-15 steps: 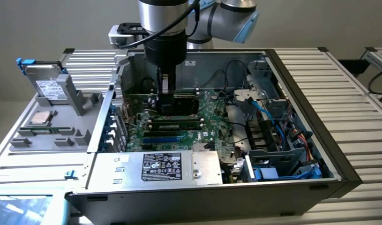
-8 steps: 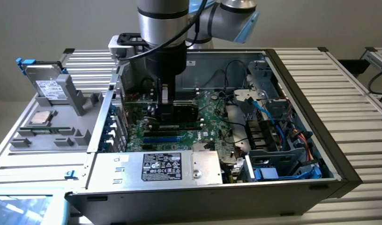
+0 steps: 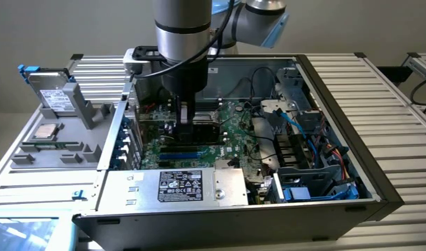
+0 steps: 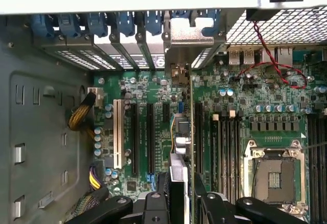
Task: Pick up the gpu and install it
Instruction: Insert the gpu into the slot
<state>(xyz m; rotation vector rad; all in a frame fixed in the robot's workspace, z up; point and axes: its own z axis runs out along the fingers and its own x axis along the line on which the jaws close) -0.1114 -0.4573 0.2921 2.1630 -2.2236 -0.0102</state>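
Insertion is the step, I judge. Exterior view: my pincer (image 3: 187, 123), twelve o'clock from the power supply (image 3: 181, 185), grasps the gpu (image 3: 198, 134) edge-down over the motherboard (image 3: 235, 130). Wrist view: the gpu (image 4: 179, 175) stands beside the expansion slots (image 4: 150, 137); seating needs its edge square over one.

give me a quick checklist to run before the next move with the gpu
1. gpu gripped: ok, on edge between the fingers of the gripper.
2. Silver bracket in line with the rear slot covers: ok.
3. Card edge seated in the motherboard: cannot tell, contact hidden.
4. Yellow and black cable bundle clear of the card: ok, well to one side.
5. Red and black wire clear of the card: ok.
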